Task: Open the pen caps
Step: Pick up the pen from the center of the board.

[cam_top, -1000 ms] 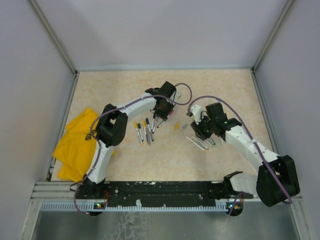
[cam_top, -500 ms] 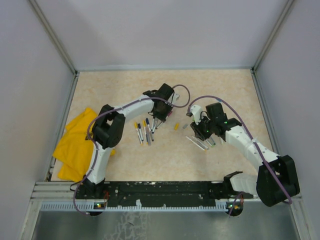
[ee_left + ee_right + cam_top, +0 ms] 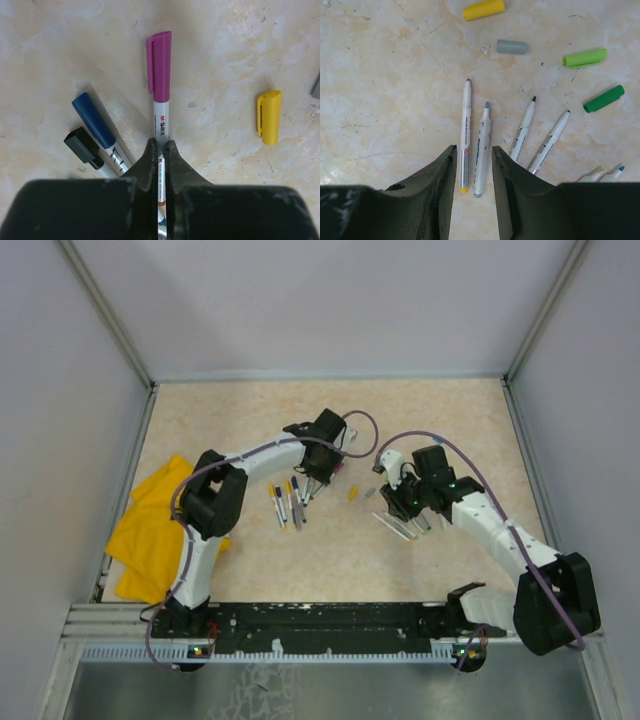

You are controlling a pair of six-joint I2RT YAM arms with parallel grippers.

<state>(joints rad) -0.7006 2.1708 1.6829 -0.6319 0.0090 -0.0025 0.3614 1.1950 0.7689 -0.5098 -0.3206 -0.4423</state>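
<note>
My left gripper [image 3: 160, 145] is shut on the white barrel of a pen [image 3: 161, 120] whose purple cap [image 3: 159, 67] is on and points away from me, low over the table. A blue-capped pen [image 3: 94, 119] and a black-capped pen [image 3: 81, 144] lie just to its left. My right gripper [image 3: 472, 148] stands open above two uncapped pens, one with a yellow end [image 3: 465, 135] and one grey [image 3: 481, 150]. Loose pen caps lie beyond them: yellow [image 3: 483, 9], grey [image 3: 512, 47], light green [image 3: 585, 57] and dark green [image 3: 603, 98].
More uncapped pens [image 3: 522, 131] fan out to the right of my right gripper. Several capped pens [image 3: 285, 502] lie left of centre on the table. A yellow cloth [image 3: 150, 525] is bunched at the left edge. Walls enclose the table on three sides.
The left arm's elbow has swung a little to the left and its wrist has shifted slightly with the purple-capped pen. The right arm has not moved.
</note>
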